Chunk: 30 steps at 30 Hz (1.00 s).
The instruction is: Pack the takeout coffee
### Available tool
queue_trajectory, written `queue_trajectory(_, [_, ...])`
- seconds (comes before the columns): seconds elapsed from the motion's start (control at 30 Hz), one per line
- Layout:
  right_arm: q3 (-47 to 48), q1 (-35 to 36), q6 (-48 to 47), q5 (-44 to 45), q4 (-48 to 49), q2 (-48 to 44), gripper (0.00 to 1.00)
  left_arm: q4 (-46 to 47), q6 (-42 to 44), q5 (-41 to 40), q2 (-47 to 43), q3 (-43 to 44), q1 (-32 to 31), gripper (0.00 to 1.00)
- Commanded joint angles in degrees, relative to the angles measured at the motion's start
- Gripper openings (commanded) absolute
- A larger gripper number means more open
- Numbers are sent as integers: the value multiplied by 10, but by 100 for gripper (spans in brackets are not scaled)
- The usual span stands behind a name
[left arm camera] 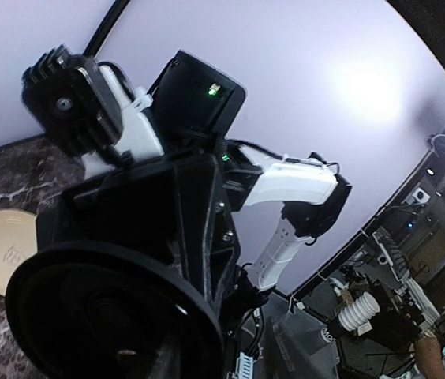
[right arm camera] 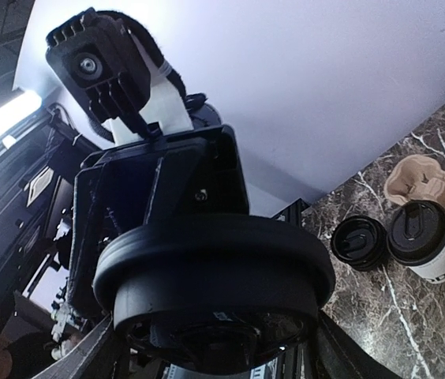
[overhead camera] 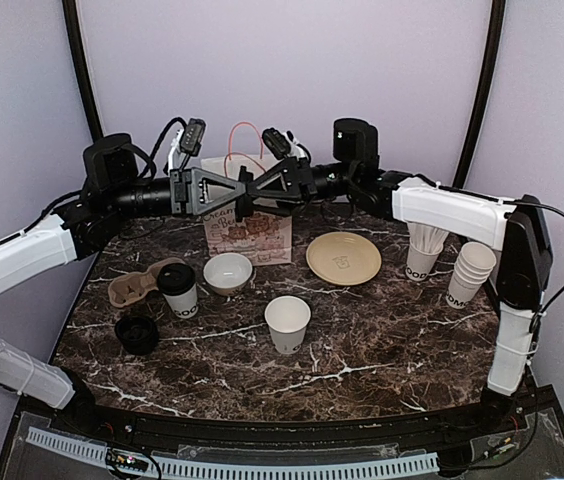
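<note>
Top external view: both arms are reaching over the paper bag [overhead camera: 249, 234] while the coffee is standing on the tabletop [overhead camera: 362, 340]

The left gripper [overhead camera: 234, 188] and the right gripper [overhead camera: 265, 186] are pointing at each other, tip to tip, just above the bag's open top at the back of the tabletop. From this angle I cannot tell whether either pair of jaws is apart or together. The wrist views do not settle it, since each is partly blocked by a round black lid held between the grippers.

The lidded coffee cup [overhead camera: 177, 291] is standing upright at the left, just beside the cardboard cup carrier [overhead camera: 134, 287]. A loose black lid [overhead camera: 137, 334] is lying flat in front of the carrier. An open white paper cup [overhead camera: 287, 323] is standing alone near the front centre, well apart from the lid.

A white bowl [overhead camera: 228, 272] is sitting just right of the lidded cup. A tan plate [overhead camera: 343, 257] is lying right of the bag. At the far right, a cup of white sticks [overhead camera: 424, 250] is standing next to a stack of lidless cups [overhead camera: 472, 272].
</note>
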Motion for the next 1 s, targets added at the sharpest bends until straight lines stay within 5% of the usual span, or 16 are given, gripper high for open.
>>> queue_trajectory(0.0, [49,-13,-259,74,-276,-38,63,-146,80,-125,-45,0,-2,49])
queue_trajectory(0.17, [61,-20,-559,242,-516,-76,65,-291,190,-250,-62,-44,-3,59])
queue_trajectory(0.33, [20,-22,-677,339,-598,-117,65,-302,294,-309,-23,-129,-55,62])
queue_trajectory(0.53, [36,-21,-766,408,-696,-125,64,-227,370,-339,41,-195,-126,64])
queue_trajectory(0.97, [35,-18,-791,431,-745,-138,63,13,473,-297,176,-249,-152,66])
